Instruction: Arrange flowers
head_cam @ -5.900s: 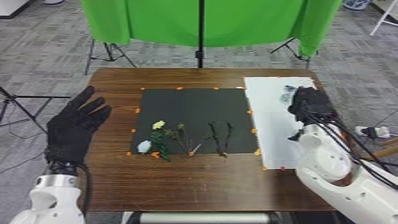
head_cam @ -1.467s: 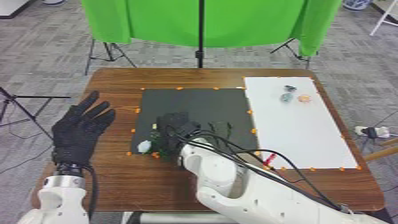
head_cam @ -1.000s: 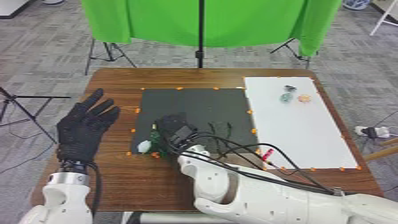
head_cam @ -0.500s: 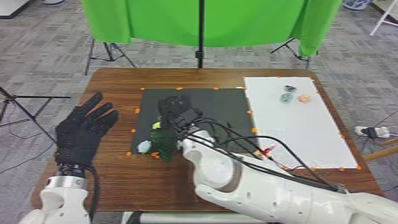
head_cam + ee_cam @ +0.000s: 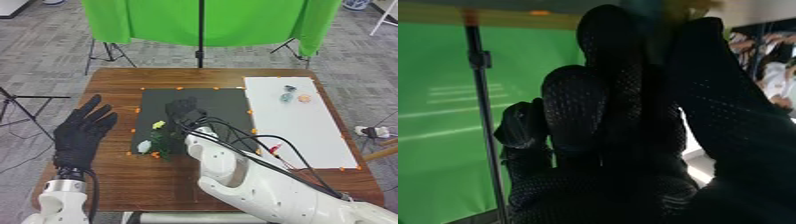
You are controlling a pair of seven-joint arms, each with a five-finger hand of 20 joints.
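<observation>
The yellow flower (image 5: 159, 124) and the white flower (image 5: 144, 146) lie on the near-left part of the dark mat (image 5: 213, 96), the right hand (image 5: 184, 108) over its middle—how its fingers stand, I cannot tell—while the left hand (image 5: 78, 139) has straight fingers, spread apart.

1. My right arm (image 5: 258, 185) blocks part of the dark mat (image 5: 218, 100), no clue what's under there
2. little bits (image 5: 304, 98) far right, too tiny to ID
3. yellowish thing (image 5: 688, 8) in the right wrist view: pure blur
4. green cloth (image 5: 142, 20) cut off up top
</observation>
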